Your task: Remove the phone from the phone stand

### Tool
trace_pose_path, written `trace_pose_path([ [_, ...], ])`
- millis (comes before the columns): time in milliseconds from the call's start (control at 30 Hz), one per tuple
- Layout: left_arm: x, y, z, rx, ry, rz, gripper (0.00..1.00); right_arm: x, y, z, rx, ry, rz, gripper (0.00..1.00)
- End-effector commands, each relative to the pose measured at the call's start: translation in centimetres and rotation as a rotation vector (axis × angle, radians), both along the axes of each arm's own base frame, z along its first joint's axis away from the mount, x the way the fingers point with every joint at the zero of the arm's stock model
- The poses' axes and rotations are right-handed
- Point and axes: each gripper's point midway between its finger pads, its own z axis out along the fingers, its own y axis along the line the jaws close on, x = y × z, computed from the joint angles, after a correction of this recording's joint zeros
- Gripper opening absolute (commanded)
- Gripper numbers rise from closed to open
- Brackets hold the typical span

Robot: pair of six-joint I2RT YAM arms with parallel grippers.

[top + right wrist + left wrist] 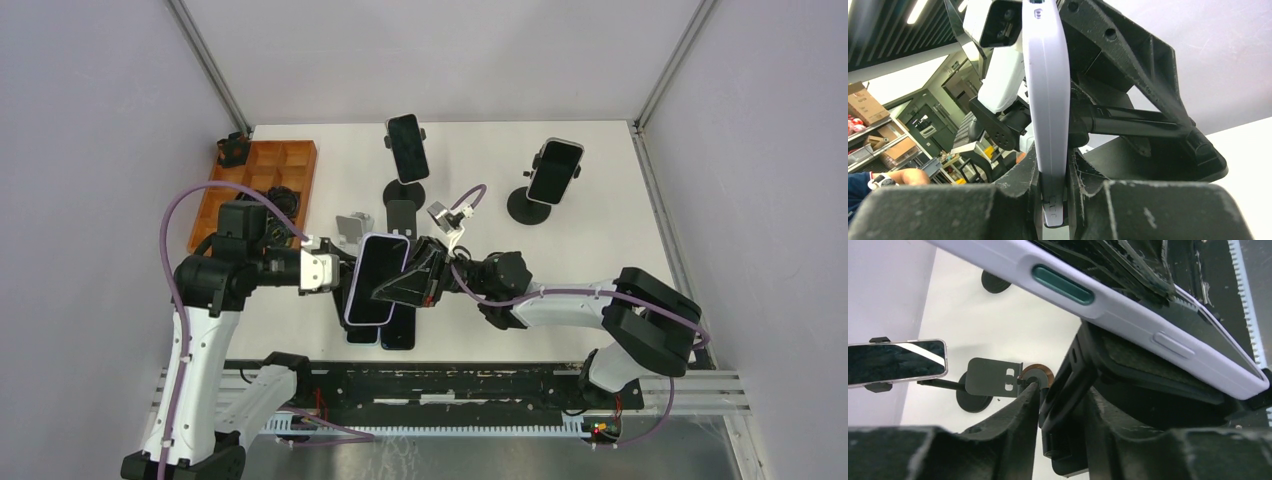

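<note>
Right claw (1054, 172) grasps the phone (1047, 90) between its fingers. Left claw (1064, 405) is closing around the phone stand (1148, 385), phone above.

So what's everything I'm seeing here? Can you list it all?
cased phone: one, lavender, held up mid-table between both hands
phone stand: one, black, behind that phone
phones on stands: two, black screens, back of table
flat phones: apparently two, black, near edge below the held one
empty stands: two, one silver-grey, one dark grey, centre
tray: one, orange-brown, back left
table: one, white
left hand: one, black, closing around phone stand
right hand: one, black, shut on cased phone
</note>
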Motion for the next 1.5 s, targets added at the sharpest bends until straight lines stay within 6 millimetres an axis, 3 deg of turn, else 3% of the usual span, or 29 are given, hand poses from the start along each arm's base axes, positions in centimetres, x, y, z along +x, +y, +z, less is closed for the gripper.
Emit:
trace_pose_path([
  [0, -0.9, 0.3, -0.5, 0.050, -0.115, -0.075, 0.38, -1.4, -2.7, 6.6, 0.257, -0.098, 0.004, 0.00],
  [167, -1.1, 0.6, -0.7, 0.074, -0.168, -0.082, 0.12, -0.5, -2.7, 5.6, 0.219, -0.065, -0.012, 0.02],
  [267, -1.3, 0.6, -0.8, 0.074, -0.172, -0.083, 0.03, 0.2, -3.1, 5.1, 0.210, -0.045, -0.030, 0.06],
  [533, -1.9, 0.9, -1.5, 0.103, -0.146, -0.097, 0.02, 2.5, -4.4, 3.7, 0.176, 0.016, -0.104, 0.21],
  [700, -2.3, 0.9, -1.6, 0.104, -0.119, -0.105, 0.02, 3.8, -4.2, 2.6, 0.118, 0.035, -0.165, 0.28],
  [933, -2.6, 0.7, -1.4, 0.086, -0.088, -0.108, 0.02, 3.9, -4.3, 2.9, 0.114, 0.028, -0.181, 0.43],
  [1000, -2.6, 0.7, -1.4, 0.088, -0.085, -0.109, 0.02, 3.8, -4.4, 3.0, 0.119, 0.027, -0.182, 0.40],
  [1133, -2.5, 0.8, -1.5, 0.092, -0.085, -0.107, 0.02, 3.7, -4.7, 3.1, 0.118, 0.043, -0.182, 0.10],
  [1200, -2.4, 0.9, -1.7, 0.099, -0.081, -0.104, 0.02, 3.8, -5.1, 3.1, 0.113, 0.048, -0.190, 0.01],
  [1400, -2.3, 1.0, -2.1, 0.111, -0.075, -0.101, 0.02, 5.2, -8.8, 2.5, 0.067, 0.050, -0.252, 0.05],
  [1467, -2.3, 1.0, -2.1, 0.114, -0.083, -0.101, 0.02, 5.9, -10.1, 1.3, 0.014, 0.056, -0.290, 0.05],
])
